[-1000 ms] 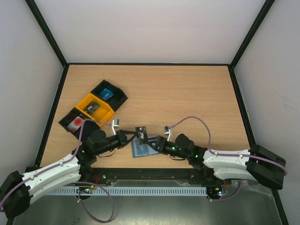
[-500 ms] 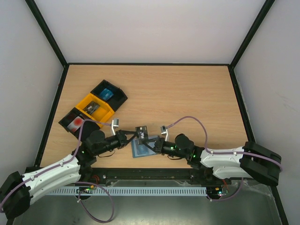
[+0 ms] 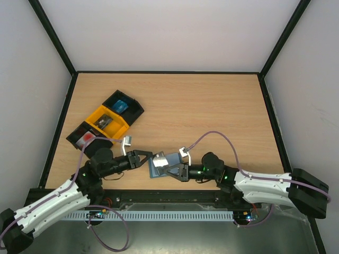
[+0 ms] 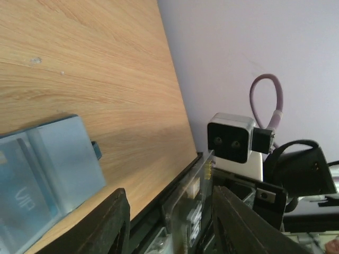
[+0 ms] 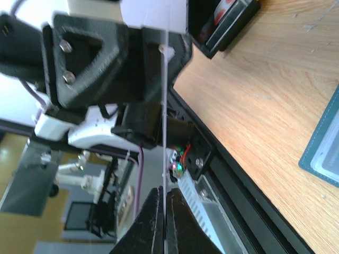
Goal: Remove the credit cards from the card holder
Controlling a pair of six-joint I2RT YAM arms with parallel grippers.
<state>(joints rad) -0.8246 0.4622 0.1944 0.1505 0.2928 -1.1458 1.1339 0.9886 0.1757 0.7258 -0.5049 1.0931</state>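
Credit card (image 3: 160,159) gripped by its edge in closed right gripper (image 5: 164,211), just taken over from left gripper; left gripper (image 3: 143,159) partly opened, empty.

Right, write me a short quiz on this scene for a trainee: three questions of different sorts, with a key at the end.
1. Short answer: what does the card holder lie on?
2. True or false: the left jaws stand open with nothing between them.
3. Pick one: the right jaws are shut on
A. a card, seen edge-on in the right wrist view
B. the card holder
C. a yellow tray

Key
1. The table, near its front edge, between the two arms.
2. True.
3. A.
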